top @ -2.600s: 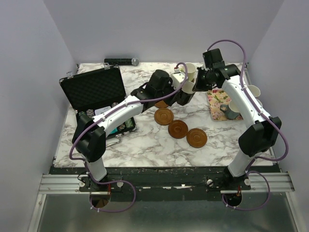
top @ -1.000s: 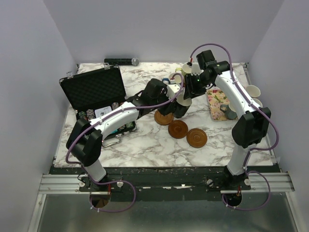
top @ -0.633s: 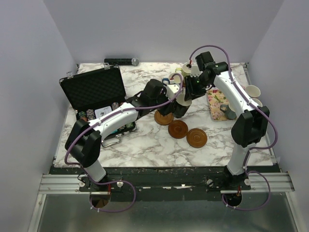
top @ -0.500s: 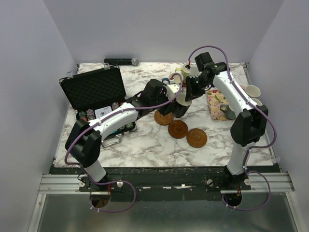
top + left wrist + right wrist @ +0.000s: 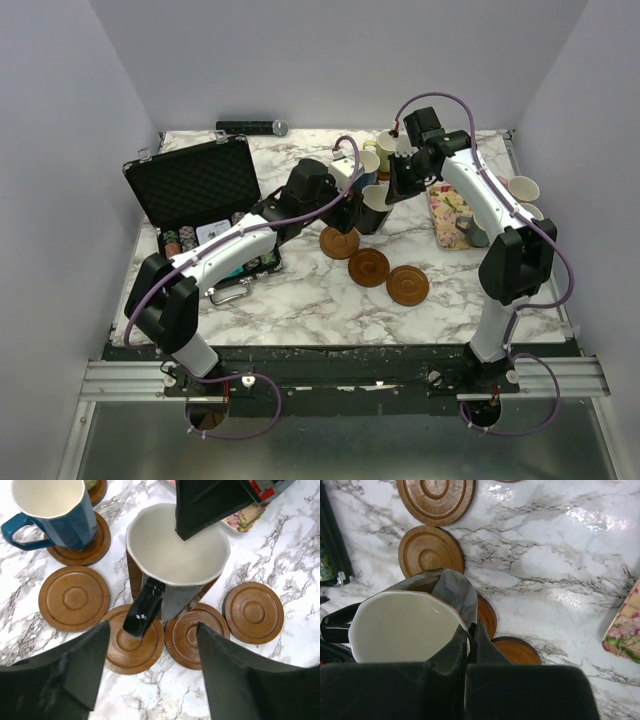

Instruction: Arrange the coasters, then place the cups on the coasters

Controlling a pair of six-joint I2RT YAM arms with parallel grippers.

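Right wrist: right end effector [image 5: 469, 634] pinches cup [image 5: 405, 625] rim.
Left wrist: left end effector [image 5: 152, 629] spread; handle glossy, seemingly black.
Coasters [image 5: 75, 598]: ringed wood.

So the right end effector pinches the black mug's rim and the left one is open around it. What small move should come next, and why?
Probably draw the left end effector back from the black mug: its fingers stand open either side, and the right end effector is shut on the rim, so it can carry the mug to a free coaster.
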